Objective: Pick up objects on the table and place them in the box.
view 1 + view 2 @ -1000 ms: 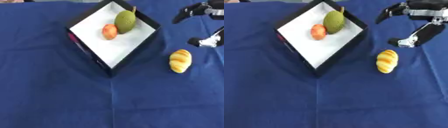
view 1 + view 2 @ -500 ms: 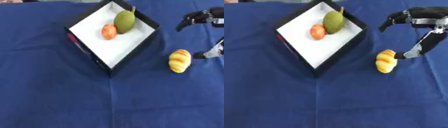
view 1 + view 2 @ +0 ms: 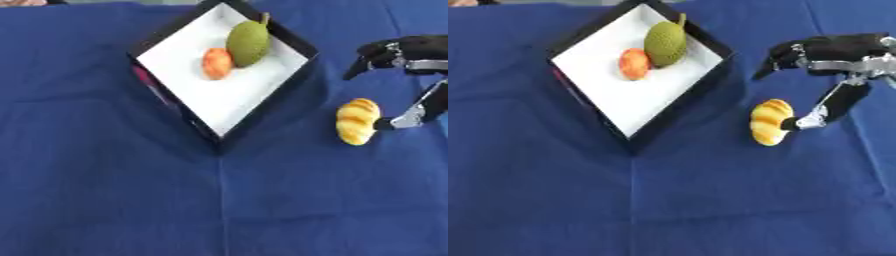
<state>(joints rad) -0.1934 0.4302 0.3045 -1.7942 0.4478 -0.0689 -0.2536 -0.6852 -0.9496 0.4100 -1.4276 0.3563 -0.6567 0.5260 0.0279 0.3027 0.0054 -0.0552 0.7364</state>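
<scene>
Box [image 3: 262, 100] w/ green fruit [image 3: 248, 41] & orange fruit [image 3: 216, 63] (touching).

Lying bare and wide across the near and left parts: blue cloth [image 3: 667, 200]. Sitting upper centre, turned cornerwise: black-walled box [image 3: 680, 107], its near white half unoccupied, green fruit [image 3: 665, 44] and orange fruit [image 3: 633, 63] filling the far part. Crowding the gap right of it: yellow bread [image 3: 769, 121], right hand [image 3: 833, 50] spreading open, one fingertip close to the bread.

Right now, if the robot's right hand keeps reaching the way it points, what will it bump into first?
Probably the yellow bread roll: the right hand reaches down-left, one fingertip beside it. Height is unclear.
</scene>
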